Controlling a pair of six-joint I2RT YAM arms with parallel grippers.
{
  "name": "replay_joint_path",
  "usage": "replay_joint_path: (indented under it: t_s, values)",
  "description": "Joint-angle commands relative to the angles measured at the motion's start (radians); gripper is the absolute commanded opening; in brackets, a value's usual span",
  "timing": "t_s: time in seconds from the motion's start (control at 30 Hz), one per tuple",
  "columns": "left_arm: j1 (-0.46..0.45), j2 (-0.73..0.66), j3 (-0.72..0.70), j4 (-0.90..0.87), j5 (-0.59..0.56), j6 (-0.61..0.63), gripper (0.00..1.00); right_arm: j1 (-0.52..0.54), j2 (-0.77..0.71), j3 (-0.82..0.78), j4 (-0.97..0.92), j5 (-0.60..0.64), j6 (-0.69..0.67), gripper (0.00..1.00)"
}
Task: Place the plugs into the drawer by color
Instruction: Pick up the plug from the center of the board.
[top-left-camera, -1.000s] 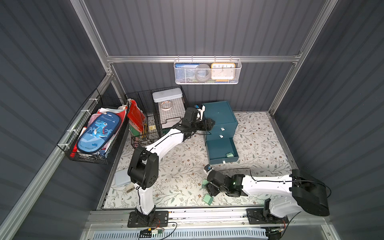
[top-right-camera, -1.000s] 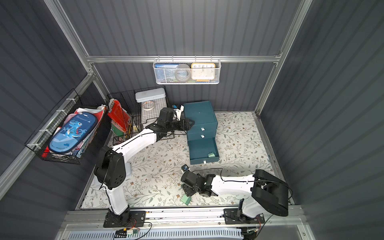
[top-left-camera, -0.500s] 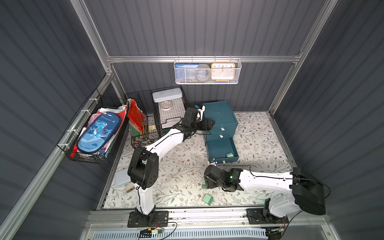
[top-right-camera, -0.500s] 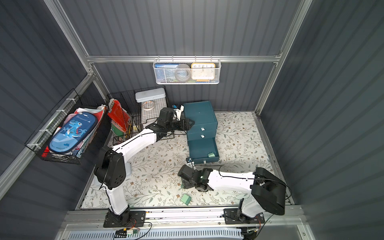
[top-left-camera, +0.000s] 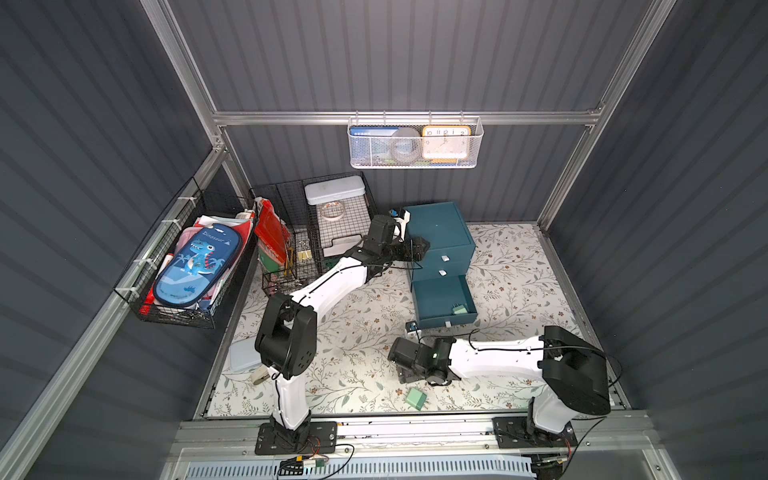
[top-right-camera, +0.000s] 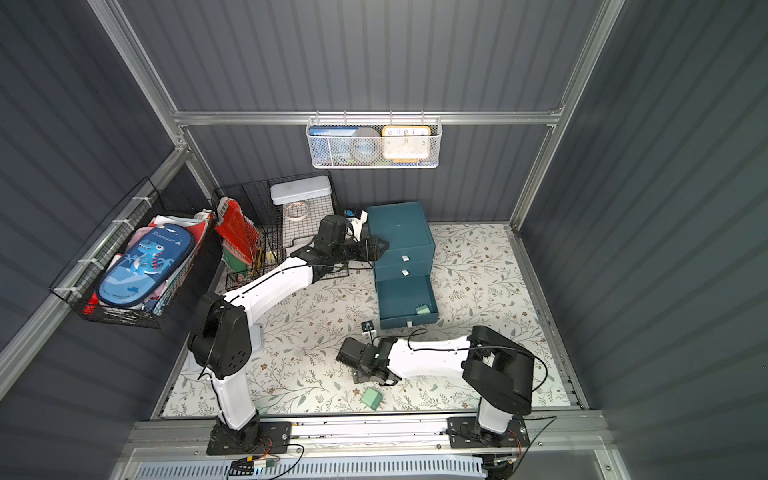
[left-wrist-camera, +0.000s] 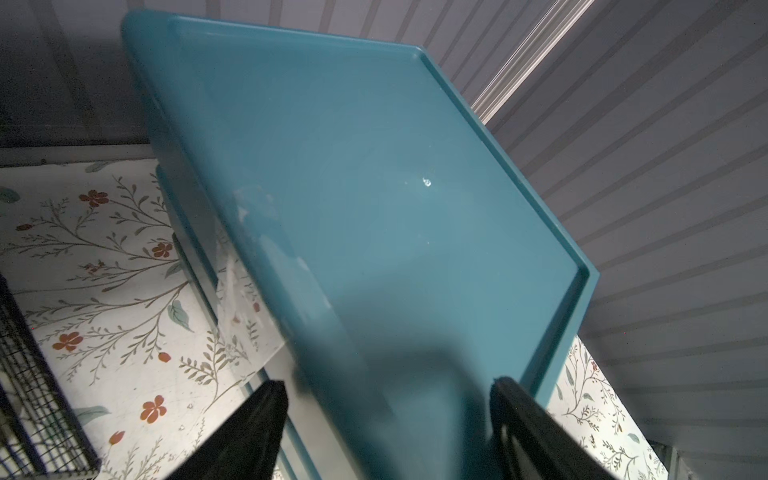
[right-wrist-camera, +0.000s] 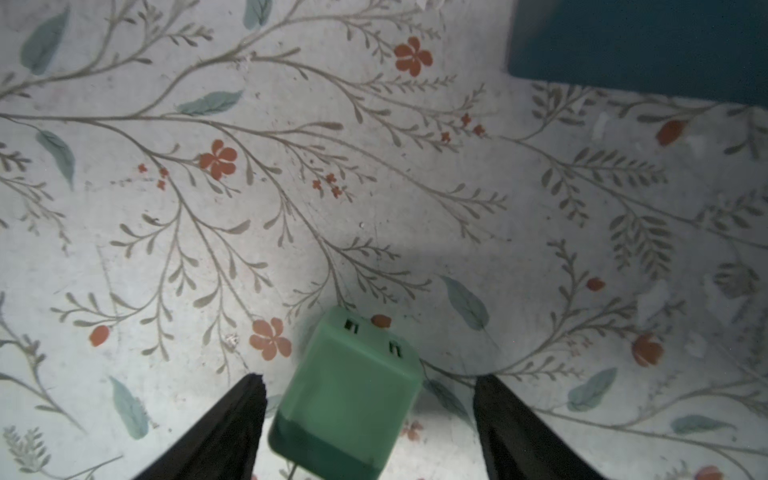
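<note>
The dark teal drawer cabinet (top-left-camera: 436, 230) (top-right-camera: 399, 226) stands at the back of the floral mat. Its bottom drawer (top-left-camera: 440, 291) is pulled out, and a mint-green plug (top-left-camera: 458, 309) (top-right-camera: 422, 309) lies inside it. My left gripper (top-left-camera: 417, 248) (left-wrist-camera: 388, 392) is open, its fingers straddling the upper left front edge of the cabinet (left-wrist-camera: 374, 187). Another mint-green plug (top-left-camera: 416, 399) (top-right-camera: 371, 399) lies on the mat near the front rail. My right gripper (top-left-camera: 405, 374) (right-wrist-camera: 370, 380) hangs open over a third one, farther back on the mat, with a gap on each side. No pink or blue plugs show.
Black wire baskets (top-left-camera: 328, 232) stand left of the cabinet. A wall basket holds a dinosaur pencil case (top-left-camera: 195, 266). A white mesh basket (top-left-camera: 415, 143) hangs on the back wall. A pale flat box (top-left-camera: 243, 357) lies by the left arm's base. A drawer corner (right-wrist-camera: 640, 41) shows.
My right gripper has shifted a little to the left and its jaws have spread wider. The green plug near the front rail and the left arm have stayed put.
</note>
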Motion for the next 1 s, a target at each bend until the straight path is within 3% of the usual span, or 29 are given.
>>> replay_joint_path:
  t_s: [0.0, 0.23, 0.47, 0.73, 0.9, 0.97]
  values:
    - [-0.008, 0.013, -0.042, -0.173, -0.004, 0.046, 0.81, -0.004, -0.006, 0.005, -0.043, 0.006, 0.015, 0.82]
    - [-0.008, 0.012, -0.041, -0.173, -0.008, 0.046, 0.81, -0.018, -0.071, -0.068, -0.008, 0.010, 0.020, 0.73]
    - [-0.008, 0.018, -0.038, -0.173, -0.007, 0.045, 0.81, -0.036, -0.015, -0.061, 0.017, -0.028, -0.011, 0.67]
    - [-0.008, 0.018, -0.044, -0.172, -0.004, 0.044, 0.81, -0.052, 0.002, -0.051, 0.036, -0.035, -0.038, 0.42]
    - [-0.008, 0.019, -0.044, -0.172, -0.004, 0.044, 0.81, -0.073, -0.141, 0.035, -0.095, 0.061, -0.112, 0.34]
    - [-0.008, 0.020, -0.045, -0.167, -0.001, 0.044, 0.81, -0.151, -0.216, 0.042, -0.089, 0.076, -0.186, 0.33]
